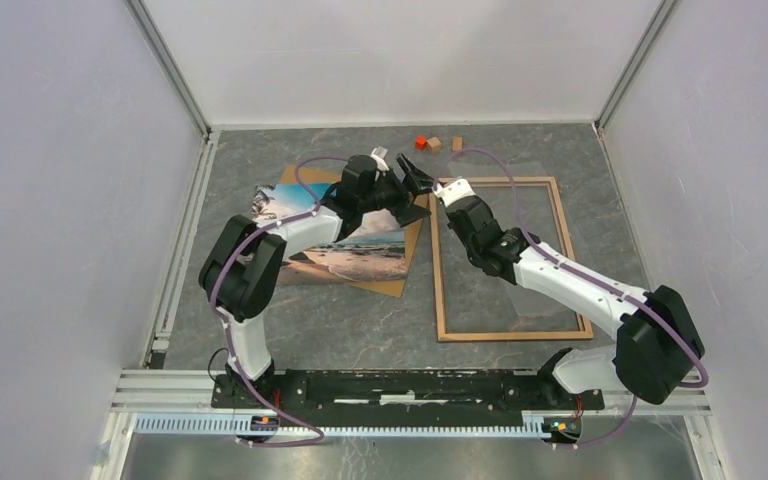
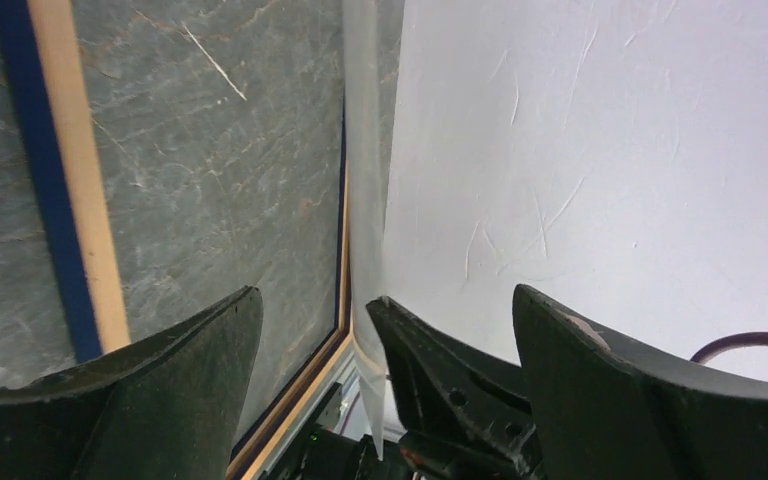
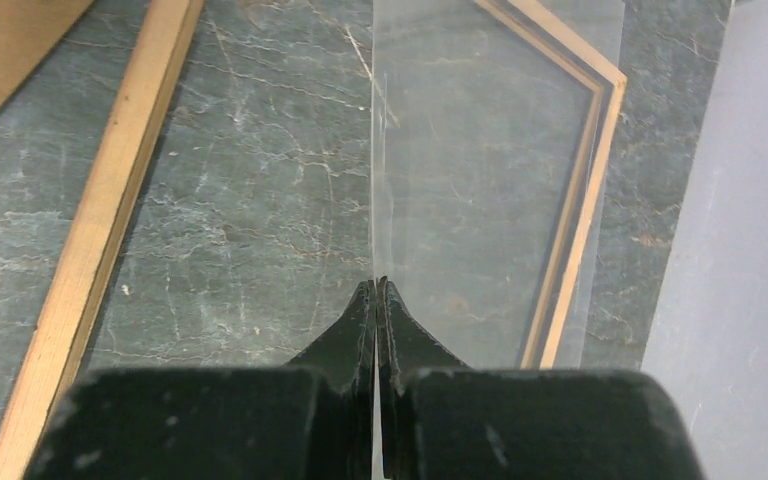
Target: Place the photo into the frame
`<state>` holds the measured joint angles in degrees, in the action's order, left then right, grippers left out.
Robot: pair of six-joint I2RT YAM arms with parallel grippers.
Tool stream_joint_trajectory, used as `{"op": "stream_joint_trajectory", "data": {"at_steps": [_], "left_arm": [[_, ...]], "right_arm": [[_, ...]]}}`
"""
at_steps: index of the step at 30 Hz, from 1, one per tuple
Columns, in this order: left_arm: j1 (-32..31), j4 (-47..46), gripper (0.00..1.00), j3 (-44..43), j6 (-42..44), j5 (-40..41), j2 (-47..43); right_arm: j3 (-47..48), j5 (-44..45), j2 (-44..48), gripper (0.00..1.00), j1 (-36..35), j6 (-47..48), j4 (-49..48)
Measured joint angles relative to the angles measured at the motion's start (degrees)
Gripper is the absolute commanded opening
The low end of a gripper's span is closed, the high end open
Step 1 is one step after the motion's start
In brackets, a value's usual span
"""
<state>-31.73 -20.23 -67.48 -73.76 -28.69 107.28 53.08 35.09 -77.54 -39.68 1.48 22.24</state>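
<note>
The photo (image 1: 345, 245), a beach print, lies flat on a brown backing board (image 1: 392, 286) at the left, partly under my left arm. The frame (image 1: 515, 331) lies flat on the right, light wood up (image 3: 120, 200), a blue edge showing (image 2: 45, 180). My right gripper (image 1: 440, 193) (image 3: 376, 283) is shut on the edge of a clear sheet (image 3: 480, 150) that slants over the frame. My left gripper (image 1: 415, 177) (image 2: 388, 300) is open and moving toward the right gripper's fingers (image 2: 430, 360) and the sheet's edge (image 2: 363, 200), touching neither.
Three small blocks, one red (image 1: 421, 143) and two wooden (image 1: 434, 144), sit at the back of the table. White walls enclose the table on three sides. The arms' base rail (image 1: 410, 385) runs along the near edge.
</note>
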Motion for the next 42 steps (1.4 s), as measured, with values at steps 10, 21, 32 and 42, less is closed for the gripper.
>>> {"op": "stream_joint_trajectory", "data": {"at_steps": [10,21,32,42], "left_arm": [[-5.7,0.5,0.77,-3.7,-2.0,7.9,1.9],[-6.2,6.8,0.52,-8.1,-1.9,10.5,7.5],[-5.5,11.0,0.13,-12.4,3.2,10.2,10.0],[3.1,10.6,0.02,-12.3,8.2,2.7,11.7]], "right_arm": [[-1.5,-5.8,0.2,0.0,0.0,2.3,-3.0],[-1.7,-8.5,0.2,0.0,0.0,1.6,-4.6],[-1.7,-12.6,-0.5,0.16,0.1,-2.1,-5.1],[0.6,-23.9,-2.2,0.94,0.0,-9.4,-1.8]]}}
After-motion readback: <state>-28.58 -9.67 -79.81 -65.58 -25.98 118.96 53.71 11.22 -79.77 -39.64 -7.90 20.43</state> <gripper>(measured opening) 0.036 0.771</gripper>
